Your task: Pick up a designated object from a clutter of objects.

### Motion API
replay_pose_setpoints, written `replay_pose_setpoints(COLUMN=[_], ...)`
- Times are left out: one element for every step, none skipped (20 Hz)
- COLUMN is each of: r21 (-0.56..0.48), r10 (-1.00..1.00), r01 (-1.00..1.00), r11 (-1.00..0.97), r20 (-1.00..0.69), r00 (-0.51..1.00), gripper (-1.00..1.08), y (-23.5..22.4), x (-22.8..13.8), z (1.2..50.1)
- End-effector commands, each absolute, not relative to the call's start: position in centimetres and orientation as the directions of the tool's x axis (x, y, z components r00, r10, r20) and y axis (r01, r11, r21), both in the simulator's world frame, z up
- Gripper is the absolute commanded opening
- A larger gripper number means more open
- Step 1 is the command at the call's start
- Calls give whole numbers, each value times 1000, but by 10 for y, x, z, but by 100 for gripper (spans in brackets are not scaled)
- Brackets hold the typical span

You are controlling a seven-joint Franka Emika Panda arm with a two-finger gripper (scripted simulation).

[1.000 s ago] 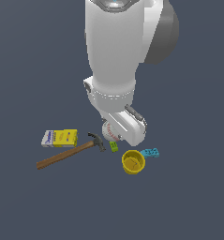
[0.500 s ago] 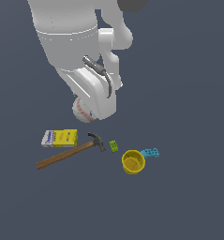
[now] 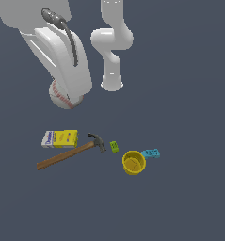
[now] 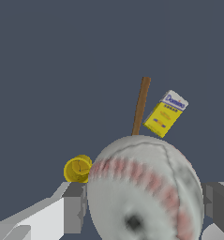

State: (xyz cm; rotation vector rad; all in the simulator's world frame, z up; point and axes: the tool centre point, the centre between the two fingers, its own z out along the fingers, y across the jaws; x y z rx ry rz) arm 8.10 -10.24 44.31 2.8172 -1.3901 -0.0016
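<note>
Clamped in the claw (image 4: pixel 144 206): white red-stitched baseball (image 3: pixel 63 96), aloft above the yellow-and-white box (image 3: pixel 60 139); beside that box, wooden-handled hammer (image 3: pixel 67 154), with yellow cup (image 3: pixel 133 163) further along.

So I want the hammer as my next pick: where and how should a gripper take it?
Probably the wooden handle of the hammer, coming from above. It lies flat and long, with open floor along one side but the yellow-and-white box close to the other near mid-handle; jaws can still straddle it crosswise. Grip close to the dark head, likely the heavier end, but short of the green block beside it.
</note>
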Motion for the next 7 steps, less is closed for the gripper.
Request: replay_pose_setpoints(r21=[0, 0, 0, 0, 0, 0, 0], r10=[-793, -793, -793, -793, -793, -793, -793], r01=[-793, -793, -793, -793, -793, -793, -793], r11=[-610, -610, -610, -610, -610, -610, -610], r20=[0, 0, 0, 0, 0, 0, 0], r00=[610, 610, 610, 610, 610, 610, 610], gripper=[-100, -100, -100, -100, -100, -100, -100], y=[-106, -108, -108, -109, -110, -110, -110], x=[82, 82, 82, 82, 82, 82, 82], z=[450, 452, 453, 454, 454, 455, 455])
